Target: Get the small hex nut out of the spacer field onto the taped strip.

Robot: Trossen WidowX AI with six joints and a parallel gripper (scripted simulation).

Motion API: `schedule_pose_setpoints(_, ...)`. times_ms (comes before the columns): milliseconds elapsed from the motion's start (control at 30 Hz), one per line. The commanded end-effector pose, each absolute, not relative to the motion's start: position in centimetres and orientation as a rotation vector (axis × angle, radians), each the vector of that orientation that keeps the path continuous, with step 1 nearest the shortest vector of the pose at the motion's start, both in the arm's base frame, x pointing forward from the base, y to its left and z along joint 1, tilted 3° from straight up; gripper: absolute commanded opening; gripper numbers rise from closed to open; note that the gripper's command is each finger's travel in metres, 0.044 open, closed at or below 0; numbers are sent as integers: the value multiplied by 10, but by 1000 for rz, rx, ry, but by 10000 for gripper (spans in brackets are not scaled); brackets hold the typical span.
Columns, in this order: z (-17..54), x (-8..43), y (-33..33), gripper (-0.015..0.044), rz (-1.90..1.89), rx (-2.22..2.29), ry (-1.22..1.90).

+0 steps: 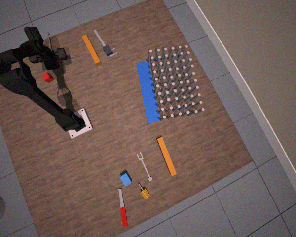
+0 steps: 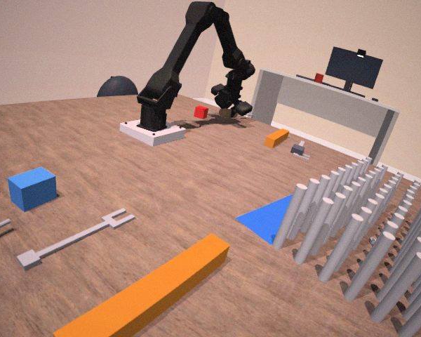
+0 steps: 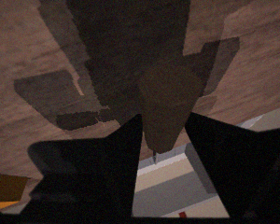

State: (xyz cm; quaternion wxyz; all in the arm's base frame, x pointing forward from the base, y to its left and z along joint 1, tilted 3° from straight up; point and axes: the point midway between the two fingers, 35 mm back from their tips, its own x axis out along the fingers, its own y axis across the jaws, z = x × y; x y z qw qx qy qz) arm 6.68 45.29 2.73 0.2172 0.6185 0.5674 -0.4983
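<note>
Jaws are closed on a brown tool handle, at upper left in the top view. At lower right in the exterior view, the nut lies among upright spacers, off the blue strip.

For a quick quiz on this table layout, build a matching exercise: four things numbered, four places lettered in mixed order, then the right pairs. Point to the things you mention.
1. Blue cube-like block [image 1: 126, 178] [image 2: 32, 189]
2. Brown handle [image 2: 225, 112] [image 3: 167, 105]
3. Hex nut [image 2: 372, 240]
4. Blue taped strip [image 1: 147, 94] [image 2: 266, 218]

A. among the standing spacers [image 1: 171, 84] [image 2: 313, 232]
B. between the fingers of the gripper [image 2: 233, 110] [image 3: 164, 117]
C. along one side of the spacer field
D. beside the two-pronged fork tool [image 1: 145, 167] [image 2: 73, 237]

Pairs: 1-D, 2-B, 3-A, 4-C
</note>
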Motion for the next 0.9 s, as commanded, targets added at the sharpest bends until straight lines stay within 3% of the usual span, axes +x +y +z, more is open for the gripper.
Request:
schedule_pose_setpoints(0,56,76,462,0,-1335,1769,1602)
schedule_pose_setpoints(867,178,65,454,0,-1396,1683,1574)
